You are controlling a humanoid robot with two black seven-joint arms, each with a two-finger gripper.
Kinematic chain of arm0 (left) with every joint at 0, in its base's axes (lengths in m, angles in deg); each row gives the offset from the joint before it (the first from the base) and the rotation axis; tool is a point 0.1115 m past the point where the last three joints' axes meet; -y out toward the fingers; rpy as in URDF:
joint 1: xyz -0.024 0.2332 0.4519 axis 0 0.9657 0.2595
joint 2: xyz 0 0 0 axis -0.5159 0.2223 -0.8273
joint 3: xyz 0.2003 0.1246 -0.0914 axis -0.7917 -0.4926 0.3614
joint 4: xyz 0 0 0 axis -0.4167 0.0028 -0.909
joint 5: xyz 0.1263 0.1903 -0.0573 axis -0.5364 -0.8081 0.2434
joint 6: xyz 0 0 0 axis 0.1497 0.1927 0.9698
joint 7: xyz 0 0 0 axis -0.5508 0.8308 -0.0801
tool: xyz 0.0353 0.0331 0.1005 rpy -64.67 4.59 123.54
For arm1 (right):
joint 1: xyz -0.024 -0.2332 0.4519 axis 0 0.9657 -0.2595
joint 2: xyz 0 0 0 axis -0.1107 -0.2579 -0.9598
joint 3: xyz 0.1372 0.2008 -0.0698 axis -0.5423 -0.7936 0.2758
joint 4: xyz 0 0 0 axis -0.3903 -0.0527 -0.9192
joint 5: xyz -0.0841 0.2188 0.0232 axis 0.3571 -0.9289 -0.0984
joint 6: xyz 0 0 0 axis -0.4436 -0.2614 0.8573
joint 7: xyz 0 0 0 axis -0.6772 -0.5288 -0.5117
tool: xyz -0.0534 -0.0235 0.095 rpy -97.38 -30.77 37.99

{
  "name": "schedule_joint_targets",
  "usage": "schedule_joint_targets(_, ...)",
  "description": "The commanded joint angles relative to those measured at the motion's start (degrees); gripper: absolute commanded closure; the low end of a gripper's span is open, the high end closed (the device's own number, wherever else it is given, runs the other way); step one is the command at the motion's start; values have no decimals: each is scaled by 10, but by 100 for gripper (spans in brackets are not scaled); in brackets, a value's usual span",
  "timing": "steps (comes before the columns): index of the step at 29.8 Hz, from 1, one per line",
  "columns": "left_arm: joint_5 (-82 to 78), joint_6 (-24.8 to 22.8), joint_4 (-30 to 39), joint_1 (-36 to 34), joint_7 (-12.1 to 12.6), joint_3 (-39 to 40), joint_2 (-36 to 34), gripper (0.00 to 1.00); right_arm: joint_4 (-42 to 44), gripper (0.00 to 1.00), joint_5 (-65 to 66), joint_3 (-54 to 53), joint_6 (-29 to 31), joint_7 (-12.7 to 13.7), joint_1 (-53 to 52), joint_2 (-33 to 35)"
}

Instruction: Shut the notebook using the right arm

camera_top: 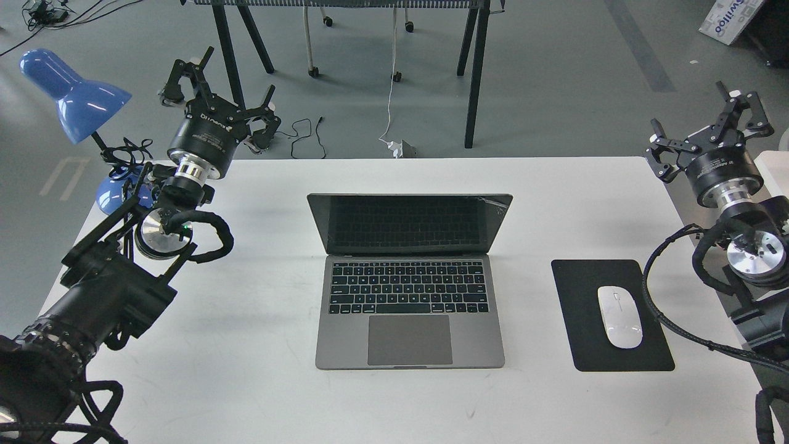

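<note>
The notebook [410,308] is a slim grey laptop lying open in the middle of the white table [259,370]. Its dark screen [408,223] stands upright and faces me, with the black keyboard and trackpad in front. My right gripper [699,120] hangs open above the table's far right corner, well to the right of the screen and apart from it. My left gripper [229,80] is open too, raised past the table's far left edge. Neither gripper holds anything.
A black mouse pad [616,345] with a white mouse [619,317] lies right of the notebook. A blue desk lamp [74,92] stands at the far left corner. Black table legs, chair wheels and cables are on the floor beyond.
</note>
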Motion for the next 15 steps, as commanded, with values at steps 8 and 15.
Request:
schedule_joint_targets(8, -1, -2, -2, 0, -1, 0, 0, 0, -8, 0, 1, 31, 0, -1, -11, -6)
schedule_joint_targets(15, 2, -3, -1, 1, -1, 1, 0, 0, 0, 0, 2, 103, -3, -1, -90, -7)
